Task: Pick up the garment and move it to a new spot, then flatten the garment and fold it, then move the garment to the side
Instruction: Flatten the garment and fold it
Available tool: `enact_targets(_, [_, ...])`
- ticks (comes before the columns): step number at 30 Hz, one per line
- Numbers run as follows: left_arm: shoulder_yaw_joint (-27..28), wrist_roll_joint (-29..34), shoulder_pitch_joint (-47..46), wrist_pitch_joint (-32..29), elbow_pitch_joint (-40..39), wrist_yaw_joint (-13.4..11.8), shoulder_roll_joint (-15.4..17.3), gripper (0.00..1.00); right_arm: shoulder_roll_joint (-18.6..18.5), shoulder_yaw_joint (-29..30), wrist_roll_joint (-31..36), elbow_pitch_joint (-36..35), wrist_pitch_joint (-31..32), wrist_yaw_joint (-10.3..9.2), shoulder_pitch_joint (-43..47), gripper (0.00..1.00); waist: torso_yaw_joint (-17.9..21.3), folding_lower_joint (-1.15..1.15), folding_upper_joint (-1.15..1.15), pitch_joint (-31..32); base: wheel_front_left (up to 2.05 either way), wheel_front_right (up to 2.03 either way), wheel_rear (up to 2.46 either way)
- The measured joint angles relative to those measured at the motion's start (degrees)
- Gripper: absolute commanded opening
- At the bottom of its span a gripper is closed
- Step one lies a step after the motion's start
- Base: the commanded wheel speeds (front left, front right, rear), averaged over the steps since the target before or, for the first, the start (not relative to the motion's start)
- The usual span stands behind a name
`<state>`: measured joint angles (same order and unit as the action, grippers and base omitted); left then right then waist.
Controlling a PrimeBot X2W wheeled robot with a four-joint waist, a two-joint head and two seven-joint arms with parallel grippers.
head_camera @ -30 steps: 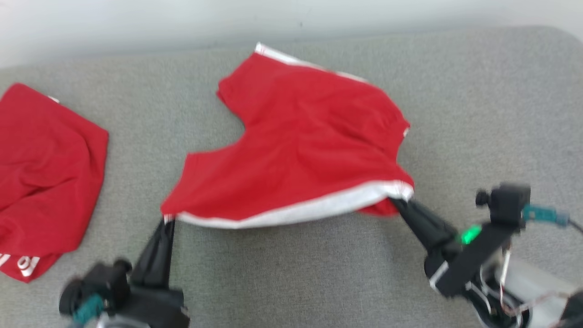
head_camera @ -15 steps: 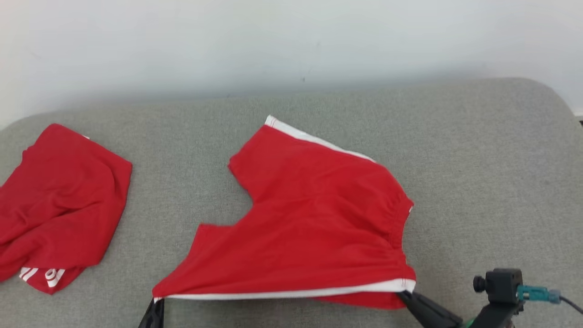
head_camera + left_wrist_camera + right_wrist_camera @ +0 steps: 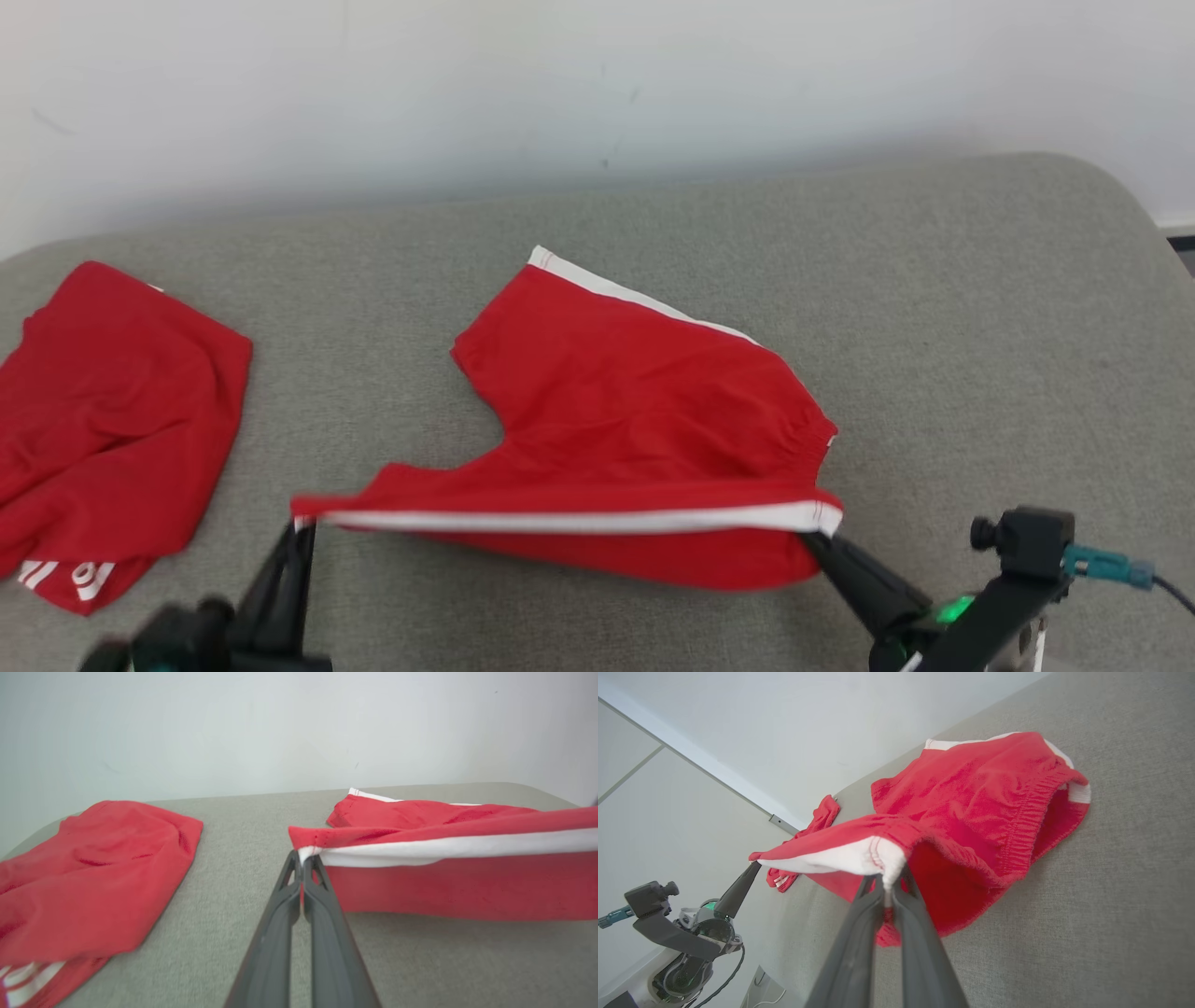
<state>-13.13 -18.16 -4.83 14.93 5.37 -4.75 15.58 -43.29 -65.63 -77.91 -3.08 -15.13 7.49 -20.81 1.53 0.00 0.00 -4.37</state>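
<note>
Across the grey upholstered surface (image 3: 980,308), below a pale wall, the garment (image 3: 635,411), a pair of red shorts, lies near the middle with its long axis running left to right in the head view. The elastic waistband faces the robot's right and both legs point left; the far leg rests flat and angles toward the wall. The near leg is raised off the surface, a red lower layer hanging beneath it. A second red garment (image 3: 112,401) lies crumpled at the far left, well apart.

The left gripper (image 3: 301,530) has its jaws pressed together, pinching the hem corner of the near leg. The right gripper (image 3: 822,546) is likewise clamped on the waistband corner. The white side stripe (image 3: 579,520) is stretched taut and almost level between them.

Compared with half a second earlier, the striped edge stands higher and nearer the far leg, so less of the near leg's upper face shows and more of the hanging layer. The head camera has also shifted slightly.
</note>
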Motion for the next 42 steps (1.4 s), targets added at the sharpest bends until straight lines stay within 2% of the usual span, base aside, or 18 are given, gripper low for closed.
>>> enact_targets(2, [-0.8,1.3,-6.0,-1.4,0.5,1.9,2.1,0.0,1.8,4.0,-0.1,0.2,0.0,-0.01,-0.1,0.0,0.7,0.0,0.0,-1.0,0.0,0.0,0.0])
enact_targets(9, [-2.5,4.5,-22.0,-8.8,2.6,6.5,7.2,0.0,7.4,8.1,1.4,1.8,0.0,-0.01,-4.8,0.0,3.2,0.01,0.01,-5.0,0.0,0.0,0.0])
enact_targets(18, [-5.0,5.9,-37.8,-14.8,11.9,10.3,9.7,0.0,15.2,10.2,2.5,9.3,0.0,-0.01,-11.3,0.0,8.5,0.02,0.01,-11.5,0.0,0.0,0.0])
enact_targets(23, [-7.3,6.2,-44.4,-17.2,19.1,11.3,10.5,0.0,18.4,8.9,2.8,12.3,0.0,-0.01,-15.3,0.0,11.7,0.02,0.01,-14.8,0.0,0.0,0.0])
enact_targets(35, [-13.3,7.2,-58.4,-17.9,32.8,12.2,11.5,0.0,25.4,9.8,4.0,17.1,0.0,-0.01,-21.9,0.0,17.9,0.02,0.01,-22.1,0.0,0.0,0.0])
enact_targets(42, [-18.6,6.7,-64.1,-16.4,38.7,12.2,11.6,0.0,27.3,10.4,5.5,18.0,0.0,-0.01,-23.1,0.0,20.3,0.01,0.02,-25.3,0.0,0.0,0.0])
